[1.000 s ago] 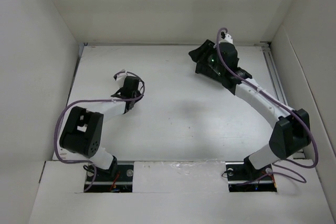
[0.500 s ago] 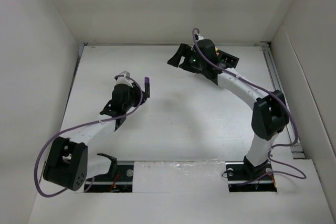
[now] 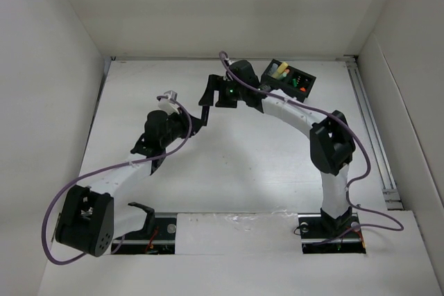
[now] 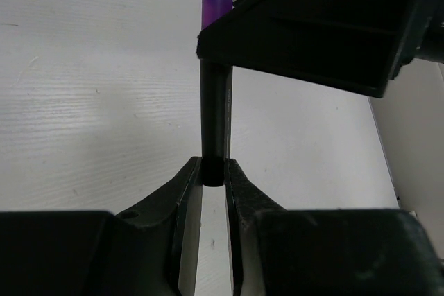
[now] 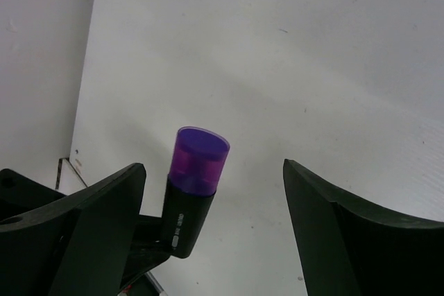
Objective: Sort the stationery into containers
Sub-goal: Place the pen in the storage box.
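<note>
- Counter (image 3: 243,164): white, walled on three sides; both arms reach to its middle-left, where they meet.
- Right arm (image 3: 326,147): arcs from its base up and over to the left, passing just beside the organiser box.
- Left arm (image 3: 104,181): elbow low at the near-left, forearm angled up toward the centre.
- Organiser box (image 3: 309,81): black, at the far right of the counter near the back wall. Yellowish, green and orange-red pens show in its compartments; which compartment holds which cannot be told.
- Right claw (image 5: 214,166): released, jaws spread wide to either side of the marker's purple cap. The cap sits nearer the finger on the left of the right wrist view; contact cannot be told.
- Left claw (image 4: 213,171): clenched on the black lower end of the marker, fingertips pinching it from both sides.
- Marker (image 4: 215,123): black barrel, purple cap, held clear of the counter, pointing straight away from the left claw. Its cap end lies between the right claw's fingers, well apart from the organiser box.
</note>
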### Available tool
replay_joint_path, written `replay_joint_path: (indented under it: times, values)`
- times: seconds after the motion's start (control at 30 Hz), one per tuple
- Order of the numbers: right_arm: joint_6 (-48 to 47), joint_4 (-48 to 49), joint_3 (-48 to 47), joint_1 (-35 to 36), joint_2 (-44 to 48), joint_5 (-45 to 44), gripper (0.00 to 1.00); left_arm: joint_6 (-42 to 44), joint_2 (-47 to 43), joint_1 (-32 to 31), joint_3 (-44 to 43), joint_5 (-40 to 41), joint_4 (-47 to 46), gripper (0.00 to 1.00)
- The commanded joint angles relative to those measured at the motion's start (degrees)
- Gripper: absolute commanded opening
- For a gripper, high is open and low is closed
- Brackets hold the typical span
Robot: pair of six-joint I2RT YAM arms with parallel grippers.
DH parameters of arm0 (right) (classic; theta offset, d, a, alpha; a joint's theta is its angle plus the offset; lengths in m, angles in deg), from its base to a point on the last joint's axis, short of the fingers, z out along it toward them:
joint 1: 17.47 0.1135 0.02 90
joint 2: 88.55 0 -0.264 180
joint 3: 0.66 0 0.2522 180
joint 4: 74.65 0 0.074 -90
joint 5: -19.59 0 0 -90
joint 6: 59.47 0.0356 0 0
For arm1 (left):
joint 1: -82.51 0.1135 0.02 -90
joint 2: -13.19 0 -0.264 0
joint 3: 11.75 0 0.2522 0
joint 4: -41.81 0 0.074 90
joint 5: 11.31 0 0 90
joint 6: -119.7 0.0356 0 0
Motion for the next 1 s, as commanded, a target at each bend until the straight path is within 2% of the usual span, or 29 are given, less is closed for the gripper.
replay_joint_path:
  times: [0.0, 0.13, 0.23, 0.37, 0.4, 0.47, 0.5, 0.53, 0.67, 0.7, 0.73, 0.77, 0.97]
  values:
    - [-1.4, -1.3, -3.6, 0.5, -0.9, 2.1, 0.86, 1.1, -2.5, 0.1, 0.9, -2.0, -3.6, 0.0]
    - [-1.4, -1.3, -4.7, 0.5, -2.2, 4.3, 0.81, 1.1, -2.5, 0.1, 0.9, -1.4, -4.6, 0.0]
    - [-1.4, -1.9, -5.2, 0.5, -2.8, 4.9, 0.68, 1.1, -1.1, 0.1, 0.1, -1.4, -4.6, 0.0]
    - [-0.9, -1.3, -5.2, 0.5, -3.8, 6.2, 0.44, 0.5, -0.4, 0.1, 0.1, -0.9, -5.8, 0.0]
    - [-0.9, -1.3, -6.0, 0.5, -3.8, 6.2, 0.33, 0.5, 0.3, 0.1, -0.6, -0.9, -5.8, 0.0]
    - [-0.9, -1.9, -6.0, 0.5, -3.8, 6.2, 0.24, 0.5, 1.0, 0.1, -1.2, -1.4, -5.8, 0.01]
    - [-0.2, -1.9, -6.0, 0.5, -3.8, 5.5, 0.19, 0.5, 1.0, 0.1, -1.2, -1.4, -5.8, 0.07]
    - [0.3, -0.8, -5.0, 0.5, -3.8, 5.5, 0.17, 1.0, 1.0, 0.1, -1.2, -1.4, -5.8, 0.23]
    - [1.0, -0.1, -3.0, -1.1, -0.2, -0.8, 0.11, 1.6, 1.0, 0.1, -1.2, -1.4, -7.1, 0.64]
    - [1.0, 0.4, -2.2, -1.7, -0.1, -1.5, 0.11, 1.6, 1.0, 0.1, -1.2, -1.9, -7.1, 0.67]
    - [2.0, 1.1, -1.1, -2.3, 1.7, -2.3, 0.1, 2.1, 1.0, 0.1, -1.2, -1.9, -7.1, 0.8]
    - [2.7, 2.0, 0.1, -3.1, 2.8, -3.0, 0.1, 2.1, 1.0, 0.1, -1.2, -1.9, -8.6, 1.0]
    - [7.0, 5.1, 7.6, -12.2, 10.9, -15.0, 0.09, 2.8, 2.1, 0.1, -0.7, -2.7, -10.5, 1.0]
